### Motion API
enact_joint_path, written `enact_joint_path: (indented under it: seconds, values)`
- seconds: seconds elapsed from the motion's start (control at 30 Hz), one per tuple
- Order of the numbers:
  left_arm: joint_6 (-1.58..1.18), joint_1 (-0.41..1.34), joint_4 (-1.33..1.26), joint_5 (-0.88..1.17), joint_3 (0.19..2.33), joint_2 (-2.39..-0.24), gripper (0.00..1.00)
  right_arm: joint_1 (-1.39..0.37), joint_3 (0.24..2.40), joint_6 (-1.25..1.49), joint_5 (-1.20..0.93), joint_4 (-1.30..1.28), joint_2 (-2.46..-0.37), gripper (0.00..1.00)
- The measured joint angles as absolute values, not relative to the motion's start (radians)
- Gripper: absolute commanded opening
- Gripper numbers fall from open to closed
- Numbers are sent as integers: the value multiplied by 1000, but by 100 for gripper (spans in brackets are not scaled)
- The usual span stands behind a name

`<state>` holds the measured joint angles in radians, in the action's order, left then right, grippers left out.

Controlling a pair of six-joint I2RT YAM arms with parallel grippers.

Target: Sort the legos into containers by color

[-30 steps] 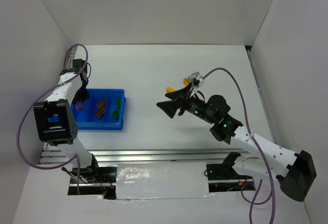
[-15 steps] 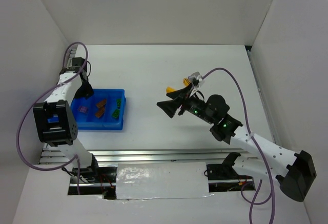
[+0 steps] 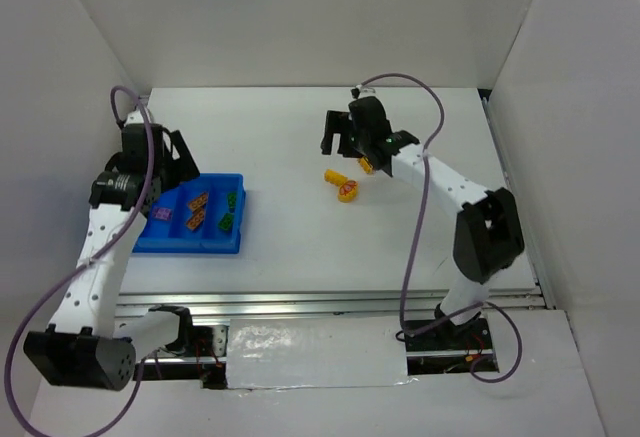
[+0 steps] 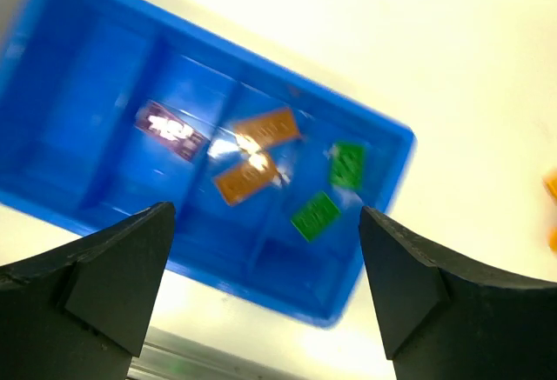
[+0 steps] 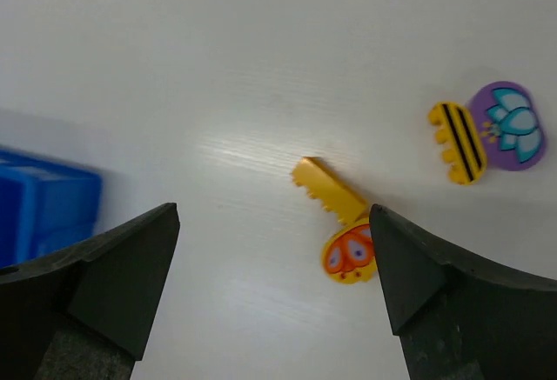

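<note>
Having swung over the yellow legos, right fingers apart, left fingers apart above tray

My cameras list: blue tray, purple brick, orange bricks, green bricks, yellow brick, black-striped yellow piece, teal-flowered purple disc.

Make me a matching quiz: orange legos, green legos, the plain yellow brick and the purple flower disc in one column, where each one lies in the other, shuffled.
1 orange legos
2 green legos
3 plain yellow brick
4 purple flower disc

A on the table, against the striped yellow piece
B blue tray, end compartment nearest the loose pieces
C on the table, against the orange-faced round piece
D tray compartment between the green ones and the purple brick

Pairs: 1-D, 2-B, 3-C, 4-A
</note>
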<state>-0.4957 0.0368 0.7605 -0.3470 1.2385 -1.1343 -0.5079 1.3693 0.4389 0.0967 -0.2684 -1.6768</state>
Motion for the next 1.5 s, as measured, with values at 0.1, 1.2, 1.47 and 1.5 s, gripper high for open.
enact_joint_path:
  seconds: [0.1, 1.2, 1.47, 1.5]
  values:
    - [-475, 56, 730, -236, 1150, -1049, 100, -456, 1514, 356, 89, -383, -1823, 98]
    - [-391, 121, 597, 59, 926, -1018, 100, -291, 1989, -139, 46, -849, -2315, 88]
    - [-391, 121, 597, 59, 926, -1019, 100, -273, 2048, -156, 1, -906, -2336, 72]
    - [-391, 121, 598, 59, 926, -1020, 100, -272, 2052, -155, -4, -909, -2339, 74]
